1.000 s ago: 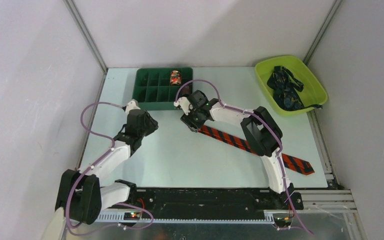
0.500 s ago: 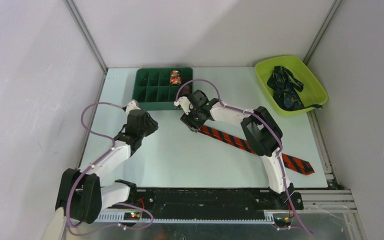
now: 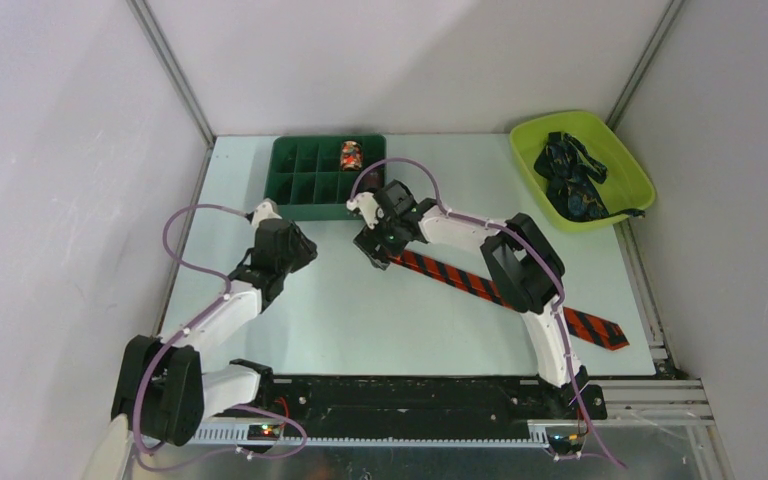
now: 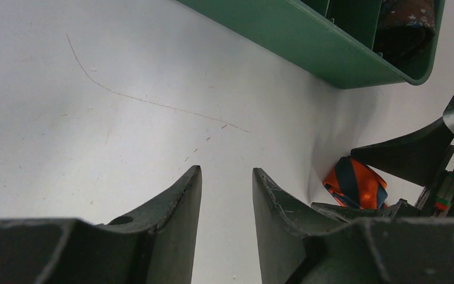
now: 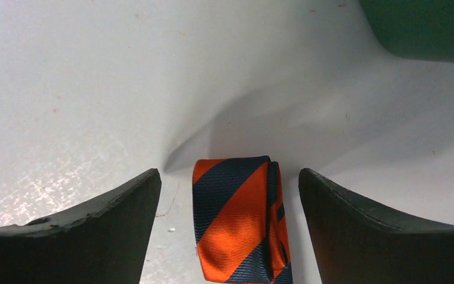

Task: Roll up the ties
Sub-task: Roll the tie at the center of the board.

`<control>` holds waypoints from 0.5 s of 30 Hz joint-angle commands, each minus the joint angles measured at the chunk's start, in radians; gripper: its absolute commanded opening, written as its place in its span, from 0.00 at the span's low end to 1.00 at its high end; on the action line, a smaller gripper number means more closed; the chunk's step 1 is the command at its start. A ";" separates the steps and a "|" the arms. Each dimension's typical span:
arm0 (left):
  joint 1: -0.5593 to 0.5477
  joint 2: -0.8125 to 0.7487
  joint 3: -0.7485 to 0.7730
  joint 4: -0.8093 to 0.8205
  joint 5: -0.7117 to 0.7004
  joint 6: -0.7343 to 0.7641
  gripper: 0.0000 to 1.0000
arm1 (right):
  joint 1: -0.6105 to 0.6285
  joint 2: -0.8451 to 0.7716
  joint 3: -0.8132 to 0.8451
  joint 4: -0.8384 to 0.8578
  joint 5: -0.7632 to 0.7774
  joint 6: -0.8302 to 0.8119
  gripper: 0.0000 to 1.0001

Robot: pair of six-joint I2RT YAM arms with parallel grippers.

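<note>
I read this as a lab test cell: white panels (image 3: 410,60) on aluminium struts (image 3: 172,70) wall the table (image 3: 360,310) behind and beside.

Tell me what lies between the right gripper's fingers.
The folded end of the orange striped tie, with bare table either side; the right wrist view shows it.

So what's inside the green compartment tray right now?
Two small rolled ties: one, orange and dark patterned, sits in a back-row compartment of the green tray, the other, brown patterned, on its right side. The purple cable and right gripper hide its near-right corner.
</note>
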 commanded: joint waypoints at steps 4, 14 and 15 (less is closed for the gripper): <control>0.006 -0.040 0.002 0.026 0.003 -0.010 0.45 | -0.009 -0.160 -0.029 0.124 -0.007 0.171 0.91; -0.001 0.021 0.040 0.096 0.081 0.003 0.48 | -0.126 -0.395 -0.196 0.164 -0.009 0.547 0.69; -0.003 0.030 0.049 0.108 0.095 0.003 0.48 | -0.140 -0.419 -0.231 0.173 -0.027 0.568 0.65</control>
